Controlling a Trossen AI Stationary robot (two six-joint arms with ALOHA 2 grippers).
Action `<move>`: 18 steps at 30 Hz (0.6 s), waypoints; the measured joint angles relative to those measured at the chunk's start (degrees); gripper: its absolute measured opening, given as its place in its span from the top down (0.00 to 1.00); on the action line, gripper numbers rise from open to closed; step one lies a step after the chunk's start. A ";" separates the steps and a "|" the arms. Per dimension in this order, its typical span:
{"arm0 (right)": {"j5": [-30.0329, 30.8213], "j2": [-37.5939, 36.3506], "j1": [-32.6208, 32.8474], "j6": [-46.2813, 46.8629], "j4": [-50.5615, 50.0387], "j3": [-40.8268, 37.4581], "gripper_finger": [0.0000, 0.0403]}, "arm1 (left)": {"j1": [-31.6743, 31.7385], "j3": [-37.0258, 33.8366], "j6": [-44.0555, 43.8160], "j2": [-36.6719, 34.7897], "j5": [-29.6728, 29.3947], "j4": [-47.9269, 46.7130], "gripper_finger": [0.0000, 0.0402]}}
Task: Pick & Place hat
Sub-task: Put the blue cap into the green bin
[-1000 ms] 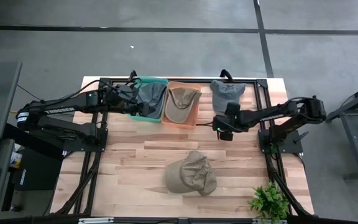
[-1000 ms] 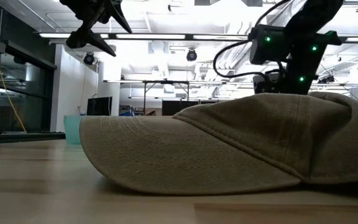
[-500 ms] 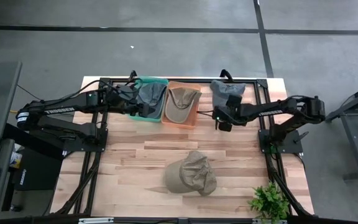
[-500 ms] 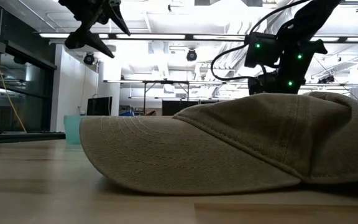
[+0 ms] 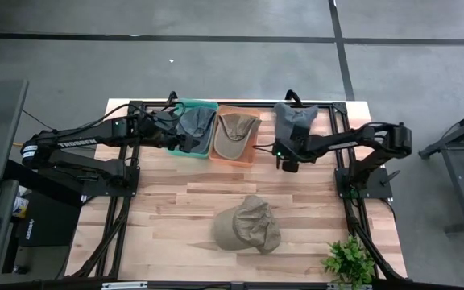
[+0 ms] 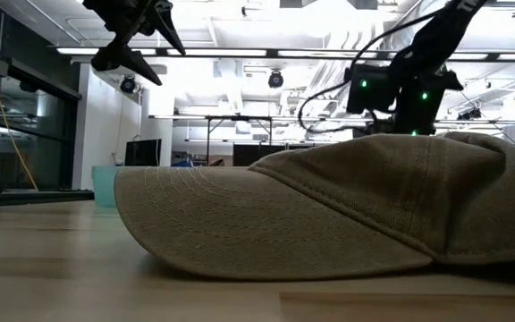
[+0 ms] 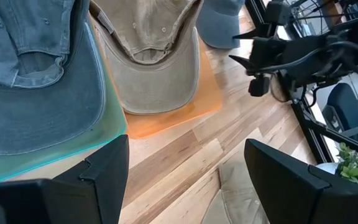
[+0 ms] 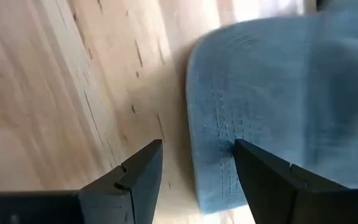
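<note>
A grey-blue hat (image 5: 295, 119) lies on the table at the far right, its brim (image 8: 278, 106) flat on the wood. My right gripper (image 5: 284, 150) is open just in front of it; in the right wrist view the brim's edge lies between the two fingers (image 8: 143, 163), and I see no touch. My left gripper (image 5: 169, 129) hangs open above the teal bin (image 5: 185, 150), nothing between its fingers (image 7: 107, 168). A khaki hat (image 5: 248, 224) rests near the table's front edge and fills the low view (image 6: 329, 206).
The teal bin holds a blue-grey hat (image 7: 36, 74); the orange bin (image 5: 254, 145) beside it holds a khaki hat (image 7: 148, 56). A green plant (image 5: 349, 259) stands at the near right corner. Bare wood lies between the bins and the khaki hat in front.
My right gripper has moved toward the table's far edge and a little down, closing on the grey-blue hat's brim, still open. The hats and the left arm have kept still.
</note>
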 joint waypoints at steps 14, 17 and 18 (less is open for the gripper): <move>11.98 2.61 -0.10 -0.53 2.66 -0.02 0.52 | 0.00 0.00 -0.01 0.00 0.02 -0.17 0.31; 11.95 2.61 -0.58 -0.56 2.95 -0.02 0.52 | 0.00 0.00 -0.01 0.00 0.00 -0.02 0.31; 11.79 2.59 -0.88 -0.56 3.19 -0.02 0.52 | 0.00 0.00 -0.01 0.00 0.02 -0.06 0.31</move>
